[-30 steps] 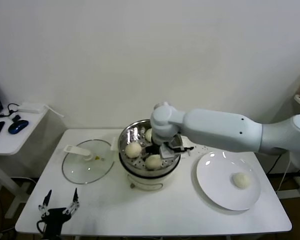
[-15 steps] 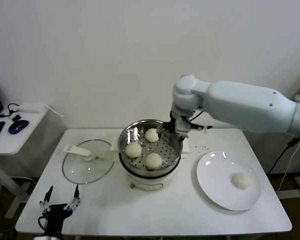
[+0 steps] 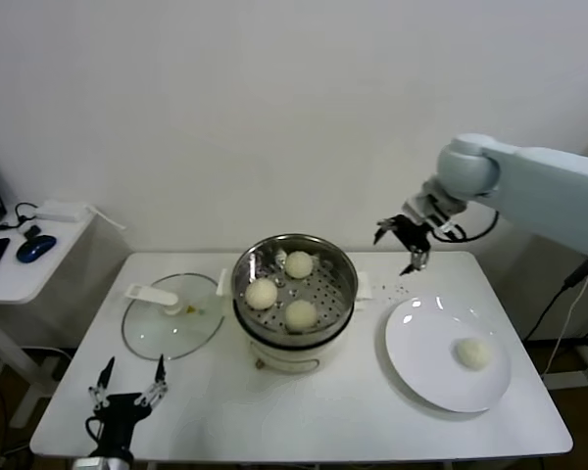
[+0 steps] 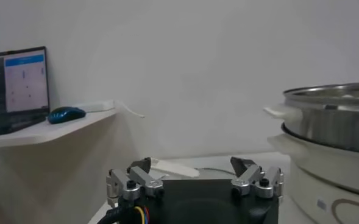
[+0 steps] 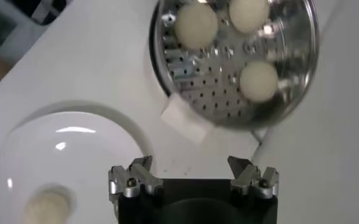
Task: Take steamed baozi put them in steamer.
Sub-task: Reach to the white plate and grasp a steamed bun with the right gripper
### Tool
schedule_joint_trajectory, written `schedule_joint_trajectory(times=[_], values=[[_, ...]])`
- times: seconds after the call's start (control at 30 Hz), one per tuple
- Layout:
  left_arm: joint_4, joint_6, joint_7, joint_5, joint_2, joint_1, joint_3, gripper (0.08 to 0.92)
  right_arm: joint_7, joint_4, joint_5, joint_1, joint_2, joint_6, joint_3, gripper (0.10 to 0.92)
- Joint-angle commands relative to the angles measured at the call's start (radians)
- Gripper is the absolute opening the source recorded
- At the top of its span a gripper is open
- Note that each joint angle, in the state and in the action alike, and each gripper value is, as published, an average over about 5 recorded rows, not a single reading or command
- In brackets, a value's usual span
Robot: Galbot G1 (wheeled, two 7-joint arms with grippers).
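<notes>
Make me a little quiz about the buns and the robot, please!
1. How many buns lie in the steamer?
2. True or false: the plate is empty.
3. Which is the right gripper doing? A: squeezing a bun. B: hanging open in the air above the table. C: resting on the glass lid.

Key: 1: three. 2: false, one bun sits on it. 3: B. The left gripper waits open at the table's near edge.

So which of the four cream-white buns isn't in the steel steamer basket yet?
The cream-white bun on the white round plate, at the robot's right; the other three lie inside the stainless-steel steamer basket.
</notes>
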Motion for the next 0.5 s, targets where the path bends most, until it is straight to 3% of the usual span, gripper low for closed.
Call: schedule_joint_trajectory(times=[0.03, 0.5], values=[[-0.008, 0.000, 0.003, 0.004, 0.002, -0.001, 0.014, 0.823, 0.014, -0.026, 0.042, -0.139, -0.245, -0.176, 0.039, 0.823], [-0.002, -0.005, 0.004, 0.008, 0.000, 0.000, 0.017, 0.823, -0.006, -0.032, -0.274, -0.727, -0.416, -0.128, 0.533, 0.823]])
